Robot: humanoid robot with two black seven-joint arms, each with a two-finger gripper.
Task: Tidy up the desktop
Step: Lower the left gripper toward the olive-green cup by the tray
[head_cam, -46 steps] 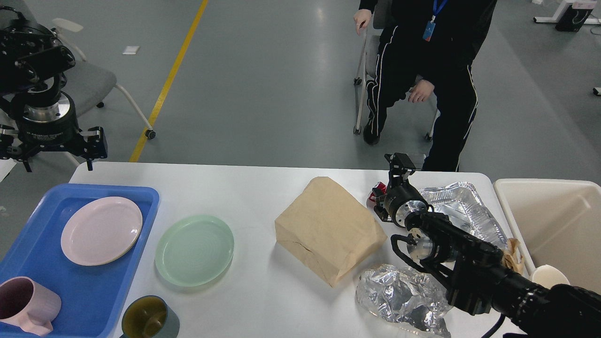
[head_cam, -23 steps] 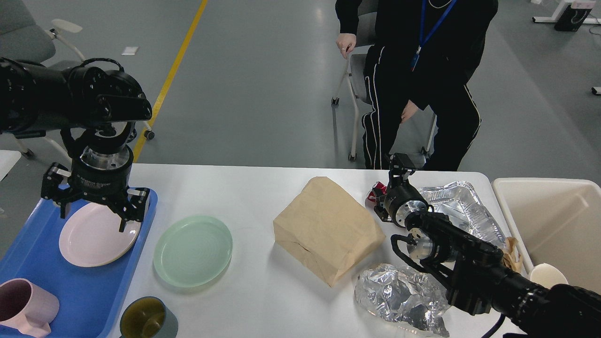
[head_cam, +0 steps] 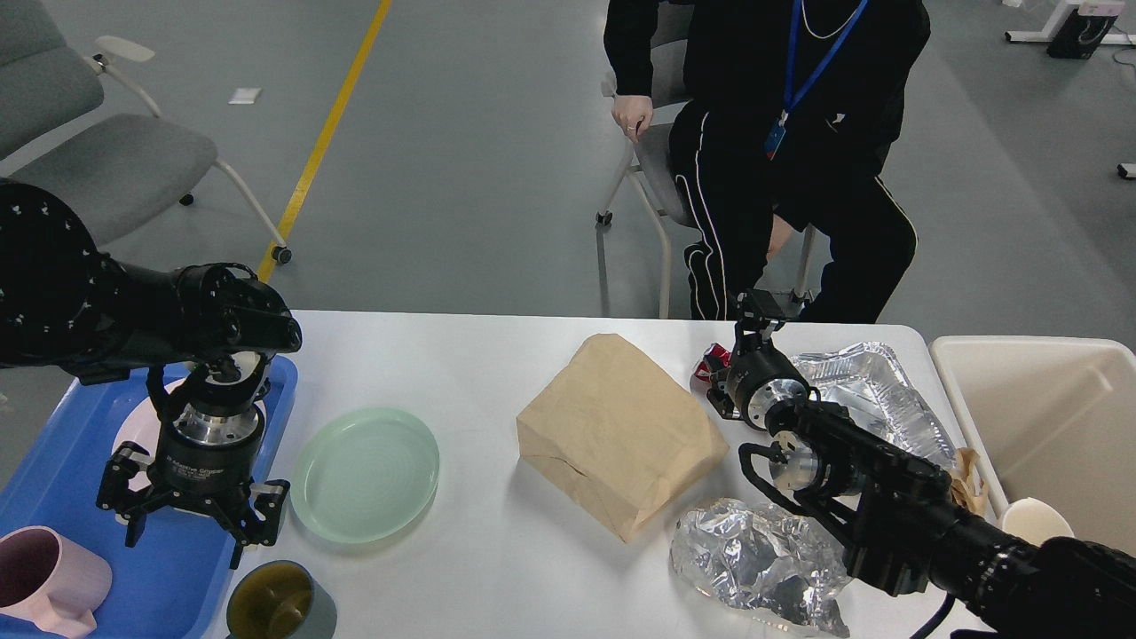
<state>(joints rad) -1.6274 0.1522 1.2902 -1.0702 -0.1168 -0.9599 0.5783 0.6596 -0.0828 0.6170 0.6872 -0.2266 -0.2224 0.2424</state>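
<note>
The white desktop point(head_cam: 497, 373) holds a green plate point(head_cam: 366, 473), a dark green cup point(head_cam: 280, 605), a brown paper bag point(head_cam: 617, 435), a crumpled foil wad point(head_cam: 754, 564), a foil tray point(head_cam: 874, 390) and a red wrapper point(head_cam: 710, 361). My left gripper point(head_cam: 188, 537) points down, open and empty, over the blue tray's point(head_cam: 53, 479) right edge, just behind the dark cup. It hides most of a pink plate point(head_cam: 129, 430). My right gripper point(head_cam: 756, 309) hovers at the far edge beside the red wrapper; its fingers cannot be told apart.
A pink mug point(head_cam: 44, 577) stands in the blue tray's near corner. A beige bin point(head_cam: 1047, 417) stands off the right end, with a paper cup point(head_cam: 1034, 521) and crumpled brown paper point(head_cam: 972, 484) by it. A seated person point(head_cam: 781, 151) is just beyond the far edge.
My left arm has come down and toward me, from beyond the tray's far edge to over its near right side. The person has shifted left. My right arm has not moved.
</note>
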